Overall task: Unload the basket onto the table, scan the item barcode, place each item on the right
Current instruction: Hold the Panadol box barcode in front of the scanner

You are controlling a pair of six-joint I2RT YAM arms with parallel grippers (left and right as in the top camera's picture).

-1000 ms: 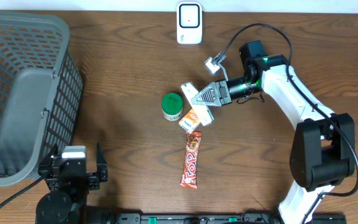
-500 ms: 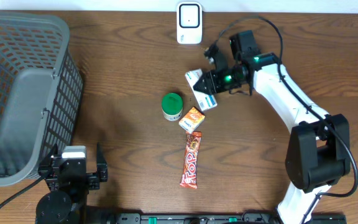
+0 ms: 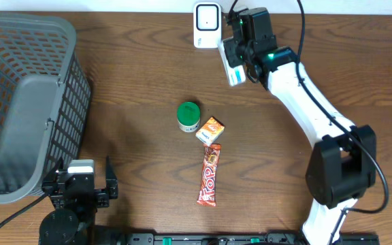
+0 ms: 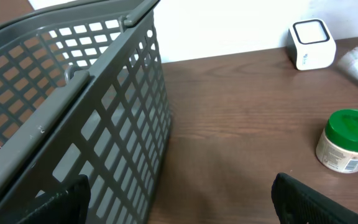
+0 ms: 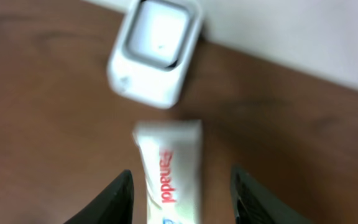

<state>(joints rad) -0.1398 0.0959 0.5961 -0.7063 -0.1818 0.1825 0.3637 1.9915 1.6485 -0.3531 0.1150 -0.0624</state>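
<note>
Left claw [image 4: 180,182] rests at the near edge as it did a second ago, jaws wide apart and holding nothing. Just beside it, the basket [image 3: 73,75] has not moved. At mid-table the jar [image 3: 188,116], orange box [image 3: 210,129] and bar [image 3: 210,175] lie where they were, but the packet [image 3: 233,67] that lay beside the box a second ago has left the group. It is now at the far edge, just right of the scanner [image 3: 207,24]. The right claw [image 5: 182,174] has swung up from mid-table with it. In the wrist view the packet sits lengthwise between the two fingers [image 5: 120,196], pointing toward the scanner. The jaws stand partly apart, wider than the packet, with a gap showing on each side. Whether they touch it lower down I cannot tell.
</note>
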